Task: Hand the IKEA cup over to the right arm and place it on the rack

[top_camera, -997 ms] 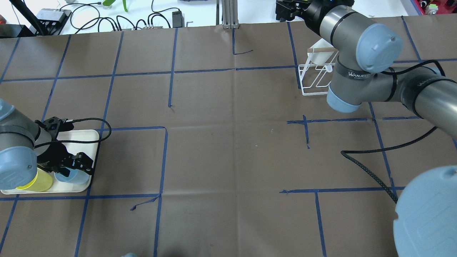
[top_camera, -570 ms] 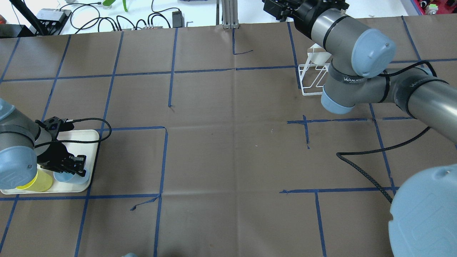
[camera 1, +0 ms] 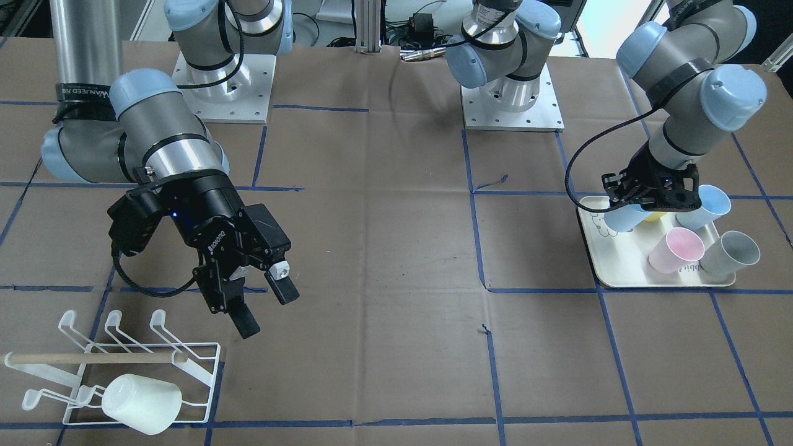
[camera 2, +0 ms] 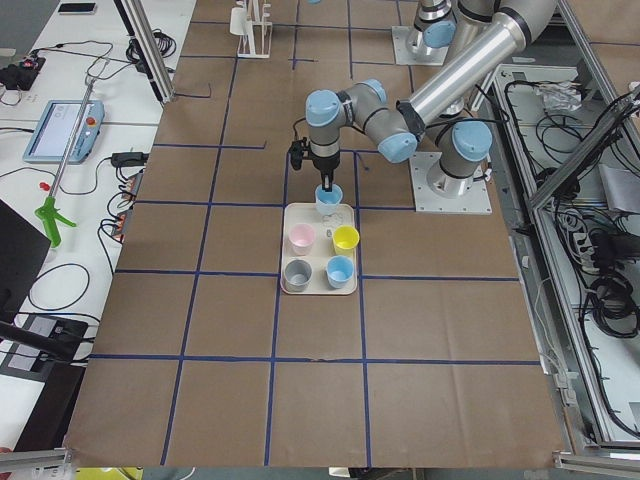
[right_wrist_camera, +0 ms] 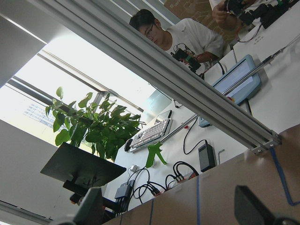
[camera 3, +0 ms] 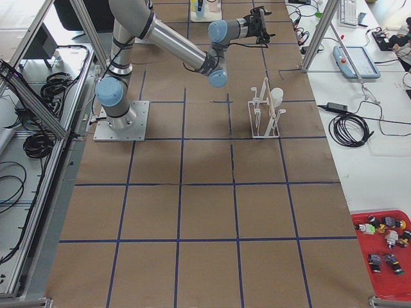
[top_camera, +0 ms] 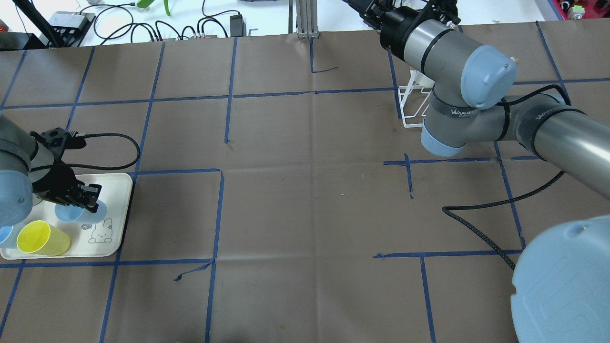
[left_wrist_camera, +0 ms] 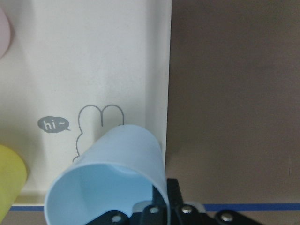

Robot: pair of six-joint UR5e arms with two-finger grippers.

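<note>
Over the cream rectangular tray (camera 1: 619,267), at its 10 o'clock corner in the front-facing view, you have the left gripper (camera 1: 644,199) pinching the rim of the pale-blue plastic cup (camera 1: 621,218), tilted. Right gripper (camera 1: 263,306): jaws spread, empty, at 1 o'clock of the low white wire rack (camera 1: 93,358), which carries one white cup (camera 1: 141,404).

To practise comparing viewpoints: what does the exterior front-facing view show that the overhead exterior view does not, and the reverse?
Only front-facing: the pink cup and grey cup on the tray, and the right claw plainly open. Only overhead: the cable-strewn white bench beyond the table. Both: the left claw shut on the light-blue cup over the tray, and the rack.
</note>
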